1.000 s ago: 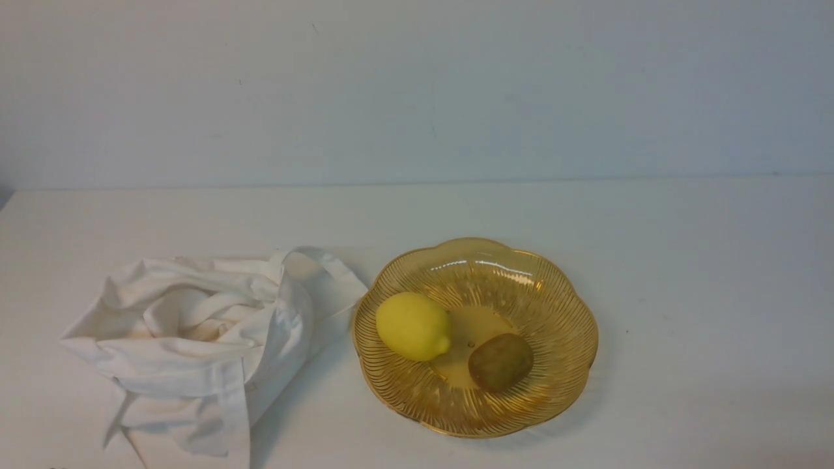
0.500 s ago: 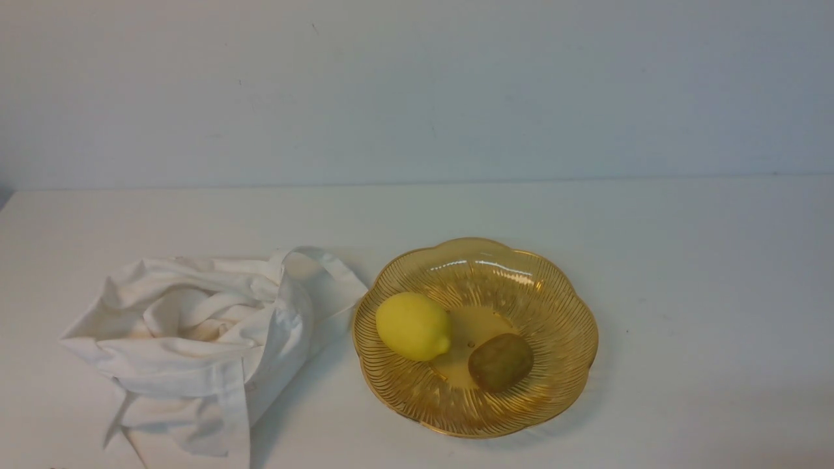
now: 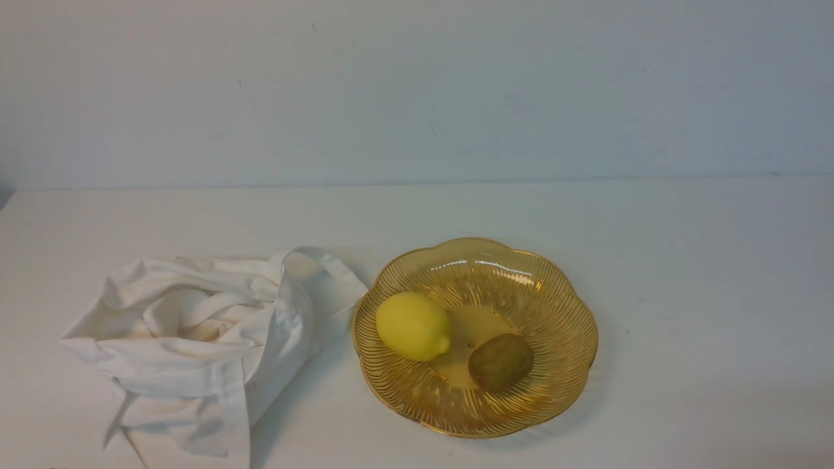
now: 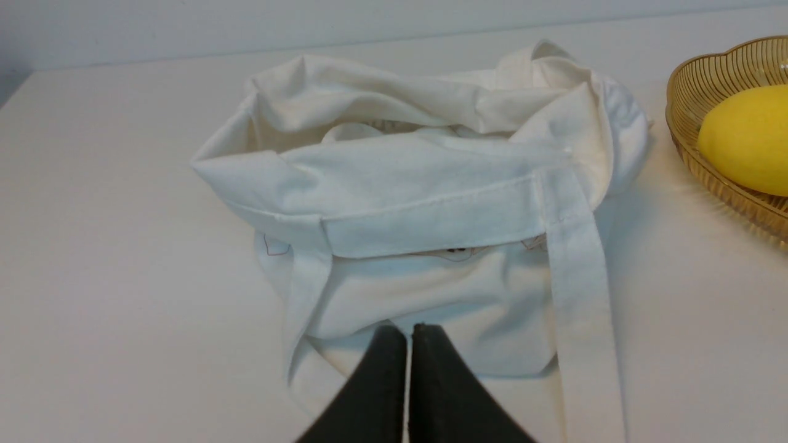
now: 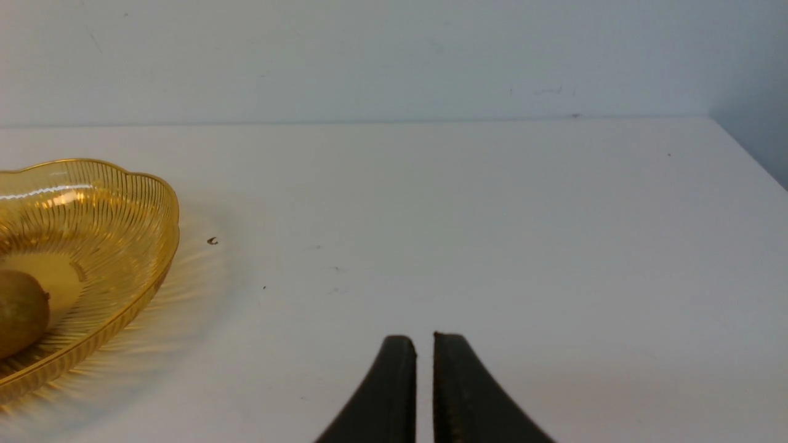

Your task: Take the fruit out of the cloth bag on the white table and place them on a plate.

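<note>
The brown-olive fruit (image 3: pixel 500 362) lies in the amber plate (image 3: pixel 560 299) beside a yellow lemon (image 3: pixel 413 326). The white cloth bag (image 3: pixel 195 339) sits slumped and open to the plate's left on the white table (image 3: pixel 684 260). Neither gripper shows in the front view. In the left wrist view my left gripper (image 4: pixel 409 335) is shut and empty, just short of the bag (image 4: pixel 425 203). In the right wrist view my right gripper (image 5: pixel 424 344) is shut and empty over bare table, apart from the plate (image 5: pixel 160 246) and the fruit (image 5: pixel 21 311).
The bag's strap handles (image 3: pixel 234 410) trail toward the table's front edge. A wall stands behind the table. The table's right edge (image 5: pixel 748 154) shows in the right wrist view.
</note>
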Action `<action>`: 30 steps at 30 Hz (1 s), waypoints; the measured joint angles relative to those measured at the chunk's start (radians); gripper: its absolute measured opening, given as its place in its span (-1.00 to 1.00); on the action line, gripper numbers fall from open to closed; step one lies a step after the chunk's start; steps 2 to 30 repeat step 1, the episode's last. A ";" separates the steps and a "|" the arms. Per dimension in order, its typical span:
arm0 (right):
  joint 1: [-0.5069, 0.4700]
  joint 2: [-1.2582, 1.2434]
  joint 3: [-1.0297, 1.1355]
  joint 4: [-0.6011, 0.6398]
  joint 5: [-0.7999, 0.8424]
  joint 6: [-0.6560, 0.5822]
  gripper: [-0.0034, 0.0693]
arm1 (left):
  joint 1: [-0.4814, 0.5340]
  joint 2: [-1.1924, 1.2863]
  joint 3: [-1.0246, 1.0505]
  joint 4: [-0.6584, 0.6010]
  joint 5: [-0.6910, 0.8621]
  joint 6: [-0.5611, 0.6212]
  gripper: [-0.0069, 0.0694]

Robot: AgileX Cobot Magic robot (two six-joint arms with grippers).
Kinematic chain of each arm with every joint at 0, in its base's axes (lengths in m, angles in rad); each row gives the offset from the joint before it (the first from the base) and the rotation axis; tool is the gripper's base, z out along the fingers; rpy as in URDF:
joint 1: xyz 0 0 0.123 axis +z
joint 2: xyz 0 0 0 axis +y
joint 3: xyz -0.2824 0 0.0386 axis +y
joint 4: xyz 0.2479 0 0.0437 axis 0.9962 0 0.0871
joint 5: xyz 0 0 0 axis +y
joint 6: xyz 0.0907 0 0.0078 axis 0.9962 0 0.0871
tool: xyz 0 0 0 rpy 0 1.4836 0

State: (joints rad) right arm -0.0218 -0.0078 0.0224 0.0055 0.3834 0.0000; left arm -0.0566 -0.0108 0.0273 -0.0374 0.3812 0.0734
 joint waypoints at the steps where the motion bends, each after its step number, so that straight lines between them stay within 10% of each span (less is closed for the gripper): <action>1: 0.000 0.000 0.000 0.000 0.000 0.000 -0.81 | 0.000 0.000 0.000 0.000 0.000 0.000 -0.84; 30: 0.000 0.000 0.000 0.000 0.000 0.000 -0.81 | 0.000 0.000 0.000 0.000 0.000 0.000 -0.84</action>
